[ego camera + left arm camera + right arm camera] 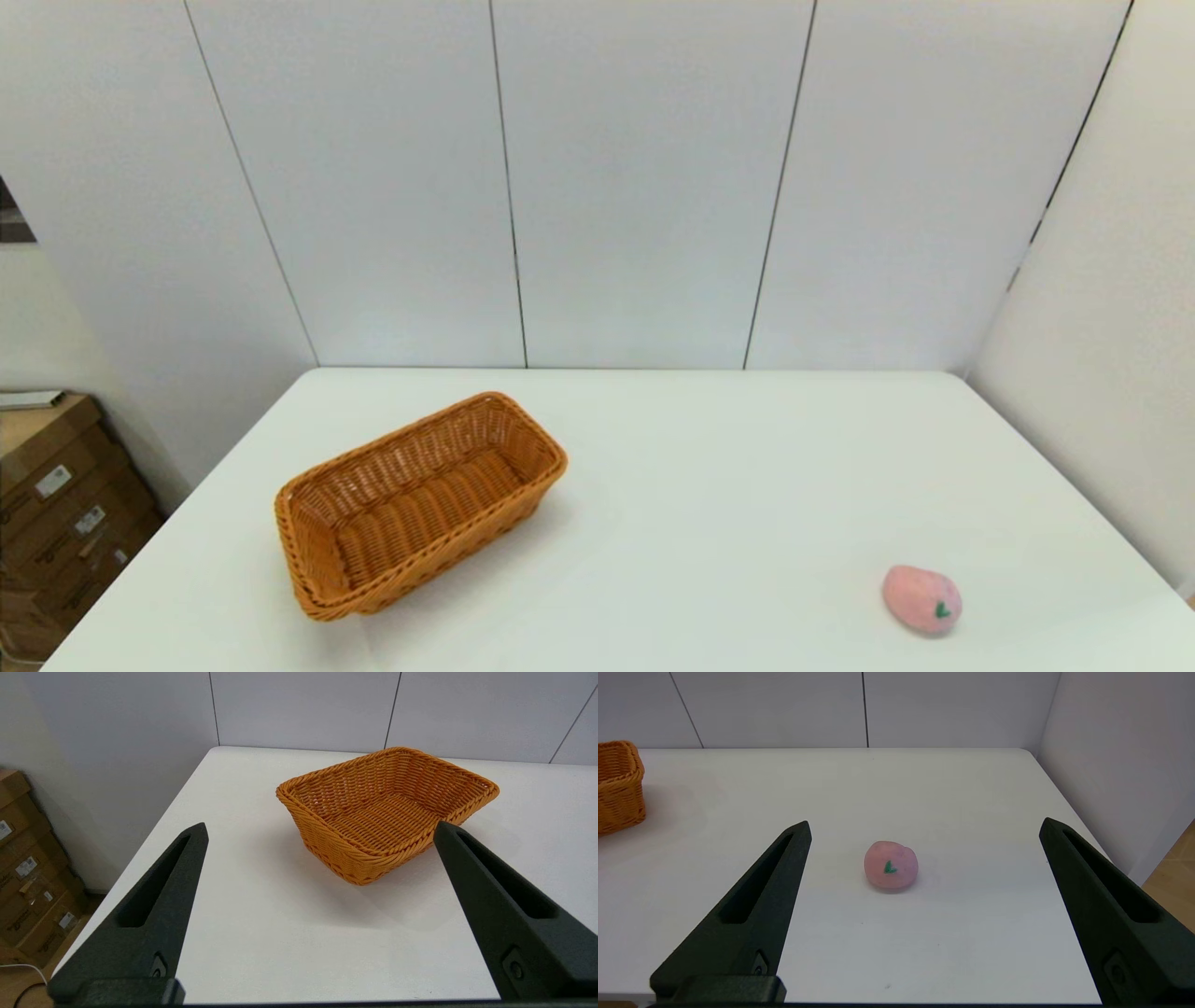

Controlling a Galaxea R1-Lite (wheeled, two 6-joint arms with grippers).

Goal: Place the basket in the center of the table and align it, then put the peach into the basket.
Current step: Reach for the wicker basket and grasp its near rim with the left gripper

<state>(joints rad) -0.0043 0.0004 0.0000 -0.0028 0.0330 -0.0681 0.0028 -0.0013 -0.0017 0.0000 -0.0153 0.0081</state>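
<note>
Two things matter on the table [709, 467]: the basket [418, 504] in the lower left of the head view, lying at a slant to the table's edges, and the peach [921, 600] in the lower right, well apart from it. Neither is touched.

As a judgement, the basket looks light and fairly stiff, its woven wicker giving a rough, non-slip surface. The braided rim is the natural place to take hold: one finger inside and one outside a wall, probably at the near short end or a long side, so it can be dragged or lifted toward the middle and turned square. A pinch at one end may let it swing, so a slow slide seems safer than a high lift. The peach appears soft, fuzzy and light; its rounded shape could roll if nudged, so the fingers should close across its middle from both sides.

Neither arm shows in the head view. In the left wrist view, the left hand [320, 828] hangs back from the basket with its fingers spread wide, empty, the basket in the upper middle of that frame. In the right wrist view, the right hand [924, 826] is likewise wide open and empty, the peach centred between its fingers but farther off on the table.
</note>
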